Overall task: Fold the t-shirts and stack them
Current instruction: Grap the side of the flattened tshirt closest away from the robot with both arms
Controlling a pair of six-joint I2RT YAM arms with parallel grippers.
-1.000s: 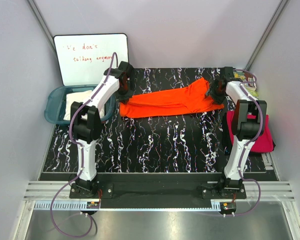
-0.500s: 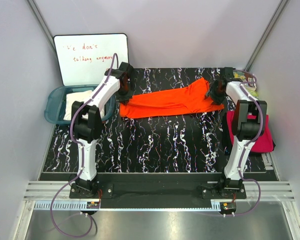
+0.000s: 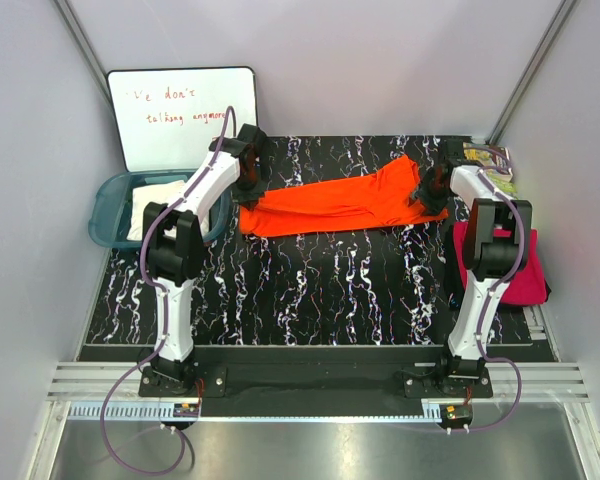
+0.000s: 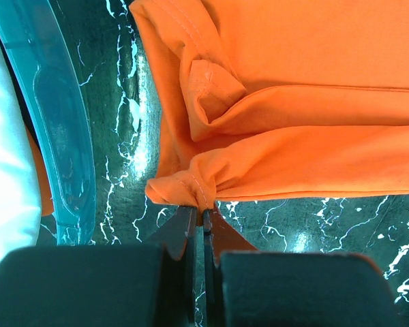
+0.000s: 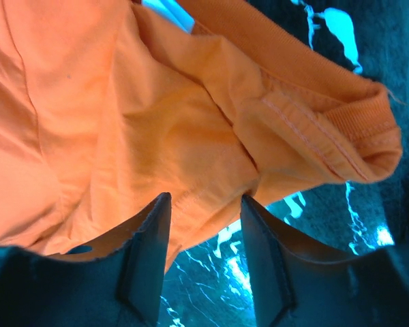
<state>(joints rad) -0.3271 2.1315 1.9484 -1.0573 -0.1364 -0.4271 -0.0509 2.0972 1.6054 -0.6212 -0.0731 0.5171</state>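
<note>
The orange t-shirt (image 3: 340, 204) lies folded lengthwise across the far half of the table. My left gripper (image 3: 248, 192) is shut on its left hem corner, seen pinched in the left wrist view (image 4: 199, 201). My right gripper (image 3: 427, 198) is open at the shirt's right end, jaws straddling the fabric edge near the collar (image 5: 204, 204). The magenta-pink t-shirt (image 3: 520, 270) lies at the table's right edge. The cream-white t-shirt (image 3: 155, 205) lies in the teal tub (image 3: 105, 215).
A whiteboard (image 3: 180, 115) leans at the back left behind the tub. Colourful booklets (image 3: 495, 165) lie at the back right corner. The tub's rim (image 4: 54, 129) is close to my left gripper.
The right gripper has shifted slightly down and toward the shirt's right end. The left gripper and the shirt have hardly moved.
</note>
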